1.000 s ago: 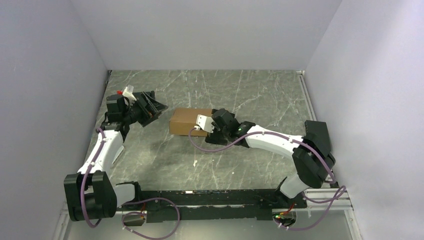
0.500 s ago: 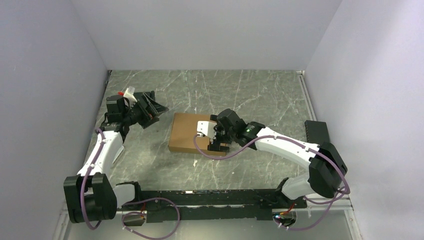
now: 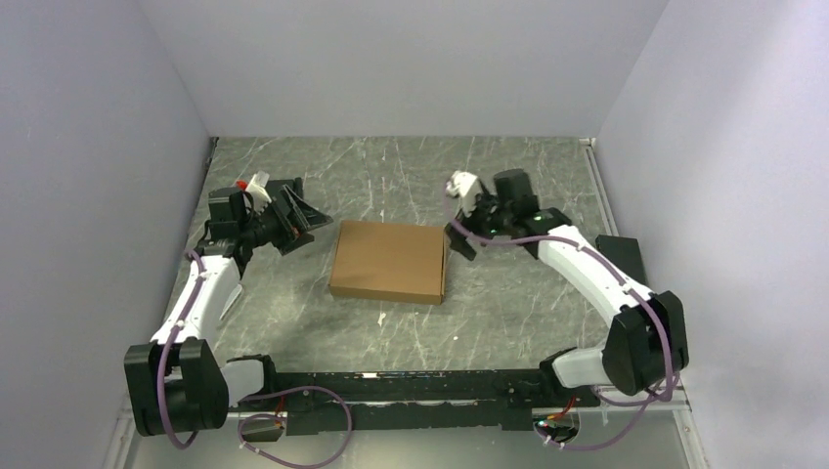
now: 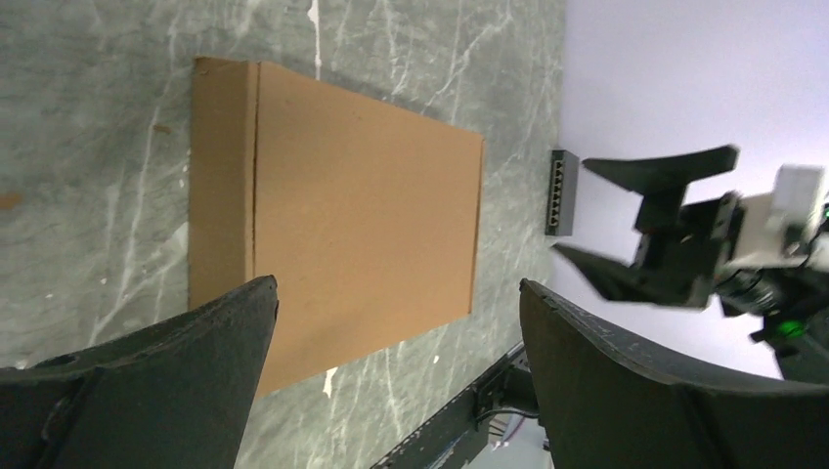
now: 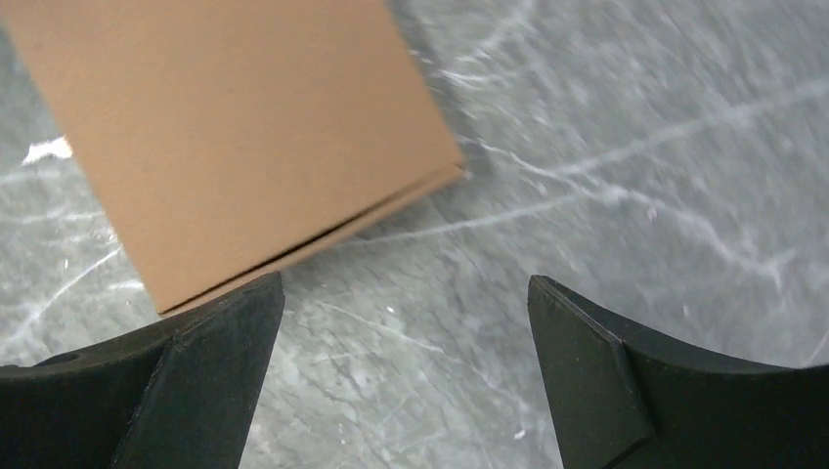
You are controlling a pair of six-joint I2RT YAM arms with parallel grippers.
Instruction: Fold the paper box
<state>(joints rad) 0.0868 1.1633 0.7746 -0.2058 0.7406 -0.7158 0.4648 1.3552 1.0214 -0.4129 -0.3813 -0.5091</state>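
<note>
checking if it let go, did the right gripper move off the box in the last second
Yes. The right gripper has come off the paper box and swung right, toward the back wall, now open.

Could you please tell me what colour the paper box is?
Plain brown, unprinted; the top external view shows the paper box best.

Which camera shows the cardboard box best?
The top external view: the whole paper box lies flat, every edge visible. The left wrist view shows most of it, one corner hidden; the right wrist view only part.
</note>
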